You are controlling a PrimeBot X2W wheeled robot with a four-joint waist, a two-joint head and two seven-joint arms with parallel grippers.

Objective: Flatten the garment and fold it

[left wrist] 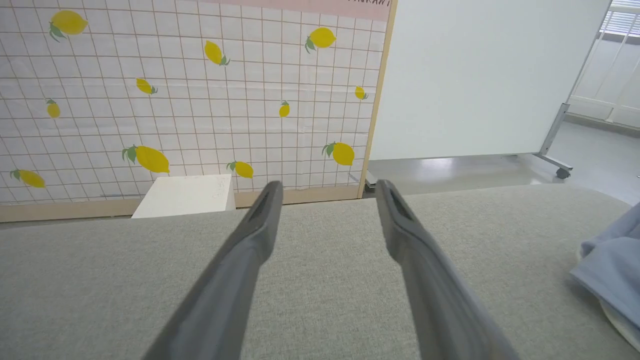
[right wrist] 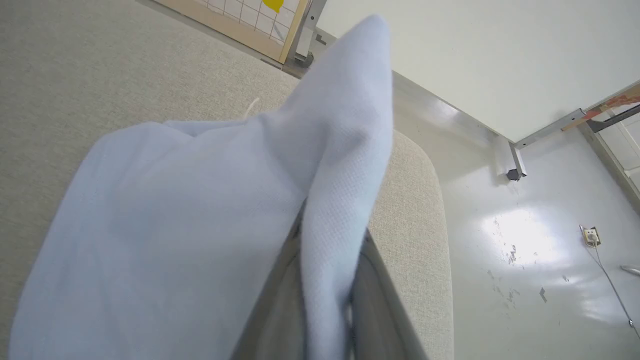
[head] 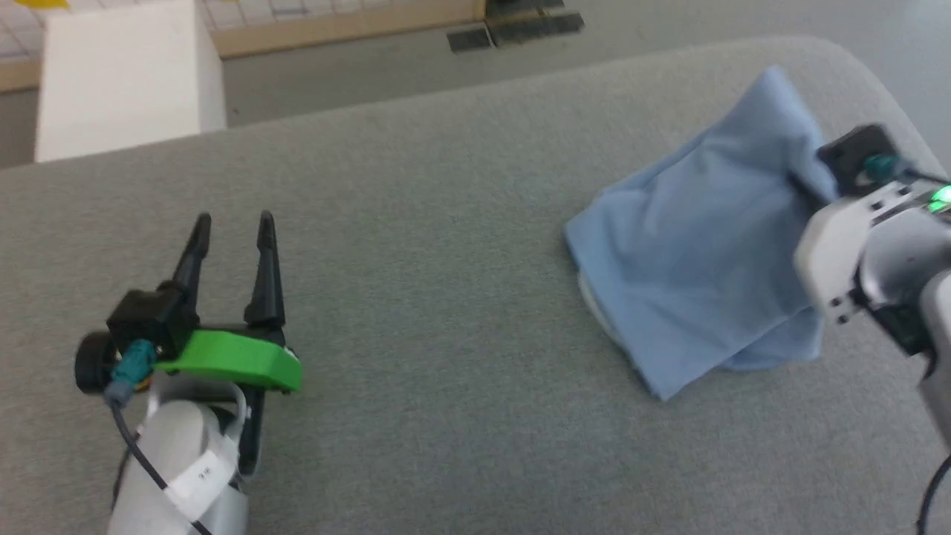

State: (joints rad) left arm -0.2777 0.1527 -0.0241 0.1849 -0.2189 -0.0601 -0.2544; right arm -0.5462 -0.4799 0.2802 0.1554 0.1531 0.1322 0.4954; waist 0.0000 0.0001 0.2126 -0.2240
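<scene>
At eight o'clock the left gripper (head: 232, 219) is hovering, fingers spread, empty. At three o'clock the garment (head: 698, 253) is lying bunched on the worktop (head: 446, 297) — the right gripper (right wrist: 330, 270) is pinching its raised edge. Soft, light, likely sagging; hem corners are looking safest to grip.

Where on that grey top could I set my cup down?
The widest bare stretch of the grey top lies between the open left claw and the blue shirt; the strip along its far edge is free too. The right side is crowded: there the right claw pinches the shirt.
</scene>
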